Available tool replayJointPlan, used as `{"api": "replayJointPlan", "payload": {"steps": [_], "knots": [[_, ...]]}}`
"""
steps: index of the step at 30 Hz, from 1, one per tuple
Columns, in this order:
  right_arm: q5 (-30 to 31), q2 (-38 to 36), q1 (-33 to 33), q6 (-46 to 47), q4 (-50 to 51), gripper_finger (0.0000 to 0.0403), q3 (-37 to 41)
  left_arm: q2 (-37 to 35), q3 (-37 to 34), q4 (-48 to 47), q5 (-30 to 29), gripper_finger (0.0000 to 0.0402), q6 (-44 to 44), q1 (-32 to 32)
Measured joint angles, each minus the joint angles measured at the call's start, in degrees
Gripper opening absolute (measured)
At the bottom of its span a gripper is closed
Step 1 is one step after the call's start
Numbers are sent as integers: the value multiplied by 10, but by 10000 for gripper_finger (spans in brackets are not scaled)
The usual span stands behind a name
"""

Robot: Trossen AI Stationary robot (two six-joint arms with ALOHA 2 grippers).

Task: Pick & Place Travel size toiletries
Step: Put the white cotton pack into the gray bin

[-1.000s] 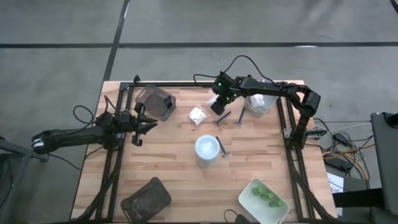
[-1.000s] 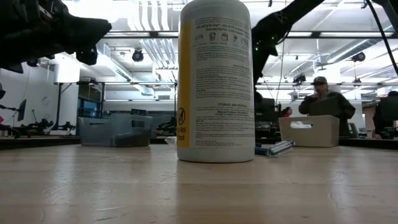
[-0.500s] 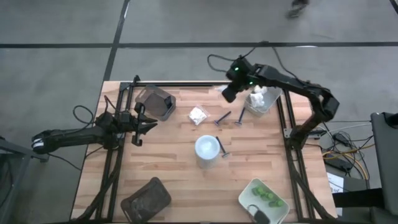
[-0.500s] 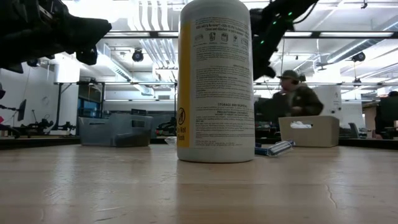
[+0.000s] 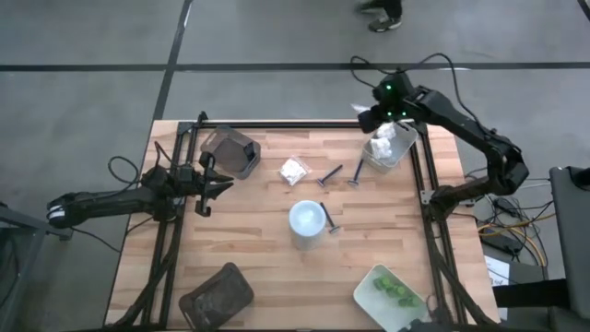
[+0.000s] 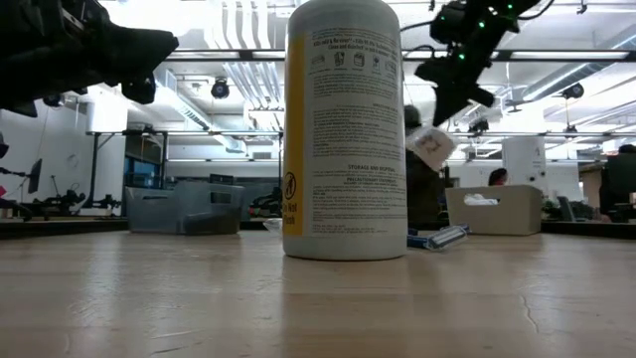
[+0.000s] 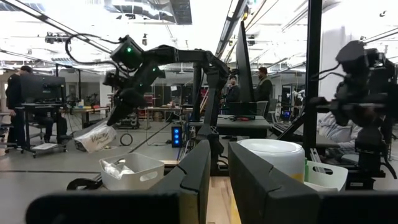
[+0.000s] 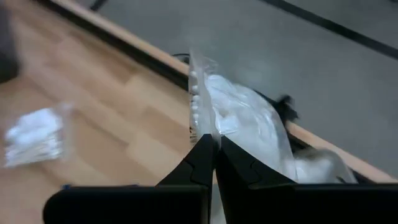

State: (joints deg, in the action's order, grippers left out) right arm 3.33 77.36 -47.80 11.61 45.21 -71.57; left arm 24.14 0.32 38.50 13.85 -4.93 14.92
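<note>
Packet (image 8: 239, 134), white, lumpy, crinkly plastic, pinched by edge in right gripper (image 8: 213, 144), hanging over pale tray (image 5: 384, 153) at table's far right corner. Tray already has white packets inside. Green bits (image 5: 395, 291) sit in near pale tray. Left to do, my guess: one more white packet (image 5: 293, 171), three thin razors (image 5: 329, 174), tall round bottle (image 6: 344, 129) mid-table. Left gripper (image 5: 210, 183) waits at left side, fingers nearly together, holding nothing.
</note>
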Motion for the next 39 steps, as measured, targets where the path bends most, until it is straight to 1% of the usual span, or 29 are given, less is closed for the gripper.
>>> {"api": "replayJointPlan", "payload": {"steps": [4, 10, 14, 16, 18, 20, 24, 32, 36, 39], "knots": [[10, -10, -33, 17, 1, 8, 30, 0, 0, 0, 0, 62, 0, 0], [13, -25, -69, 20, 0, 8, 82, 0, 0, 0, 0, 62, 0, 0], [15, -47, -93, 34, -1, 8, 114, 0, 0, 0, 0, 62, 0, 0], [32, -62, -102, 41, -2, 8, 128, 0, 0, 0, 0, 62, 0, 0], [34, -79, -104, 40, -21, 8, 141, 0, 0, 0, 0, 62, 0, 0], [35, -90, -104, 48, -35, 8, 145, 0, 0, 0, 0, 62, 0, 0], [36, -94, -103, 62, -29, 8, 145, 0, 0, 0, 0, 62, 0, 0], [18, -94, -95, 56, 29, 8, 134, 0, 0, 0, 0, 62, 0, 0], [-4, -94, -94, 47, 82, 8, 132, 0, 0, 0, 0, 62, 0, 0], [-15, -94, -93, 37, 103, 8, 133, 0, 0, 0, 0, 62, 0, 0]]}}
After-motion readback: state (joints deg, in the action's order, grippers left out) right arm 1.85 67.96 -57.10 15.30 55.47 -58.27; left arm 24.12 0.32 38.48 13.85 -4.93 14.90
